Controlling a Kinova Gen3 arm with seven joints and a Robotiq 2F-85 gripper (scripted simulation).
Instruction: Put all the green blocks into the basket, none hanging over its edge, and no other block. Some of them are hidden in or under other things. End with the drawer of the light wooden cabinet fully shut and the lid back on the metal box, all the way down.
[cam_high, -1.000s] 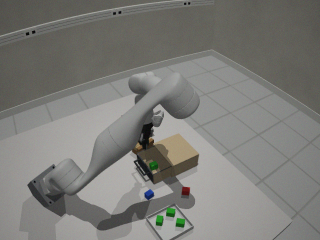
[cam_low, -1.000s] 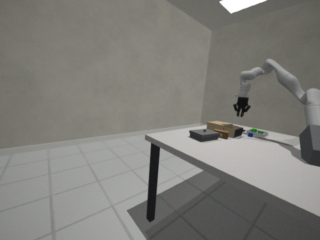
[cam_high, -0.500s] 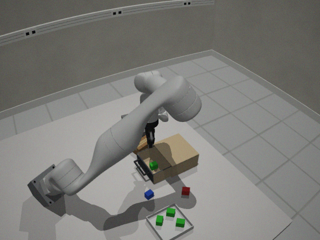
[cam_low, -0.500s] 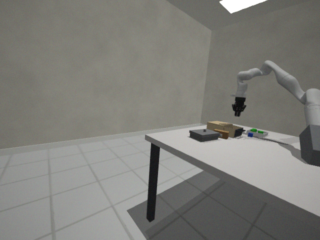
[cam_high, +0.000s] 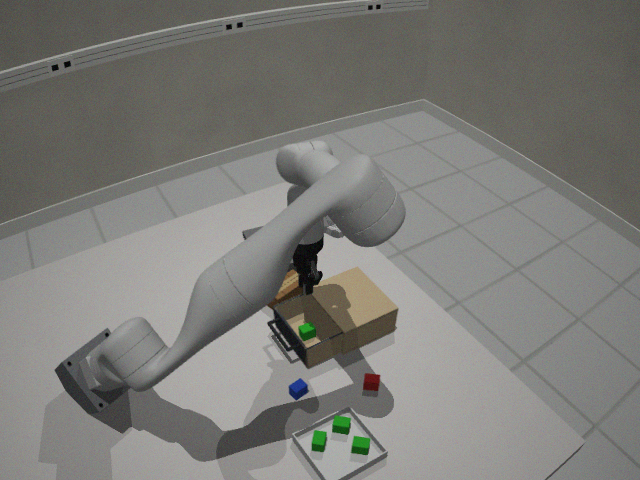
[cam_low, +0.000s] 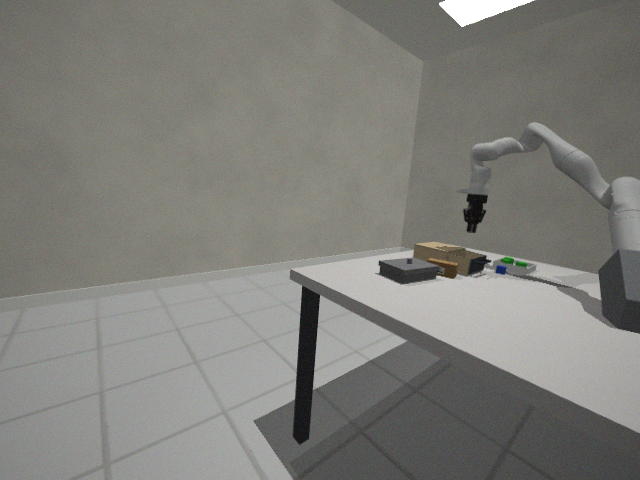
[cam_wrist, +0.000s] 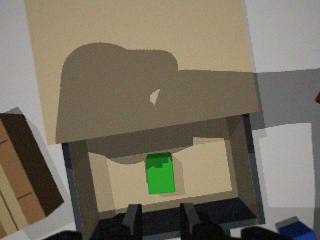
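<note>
Hand (cam_low: 472, 227) hangs high above the light cabinet (cam_high: 361, 304), fingers pointing down, narrowed to a partial gap with nothing between them

Drawer (cam_high: 289, 330) stands pulled out toward 7 o'clock from the cabinet in the top view. One green block (cam_high: 307, 330) lies on the drawer floor, near the middle, apart from all four walls. In the wrist view it sits at 12 o'clock from the fingertips, a long way below

Basket (cam_high: 379, 448) at 5 o'clock from the drawer, near the table (cam_high: 465, 392) edge, holds three green blocks, all inside the rim, none touching another. Blue block (cam_high: 298, 388) and red block (cam_high: 371, 381) lie on the table between drawer and basket; both are to stay out

Metal box (cam_low: 408, 269) with lid on and knob up sits to the left of the cabinet in the exterior view; a brown box (cam_low: 444, 267) lies between them. Cannot tell what either hides

Handling, as a judgement: the block looks small, rigid, light, with flat faces, so a plain pinch on two opposite sides should hold. Its longer side runs 12 to 6 in the wrist view, so gripping across the 3 and 9 faces suits. The present gap looks tight for it; widen before descent. Drawer walls leave room on each side, but a crooked drop could nudge the block off-centre
</note>
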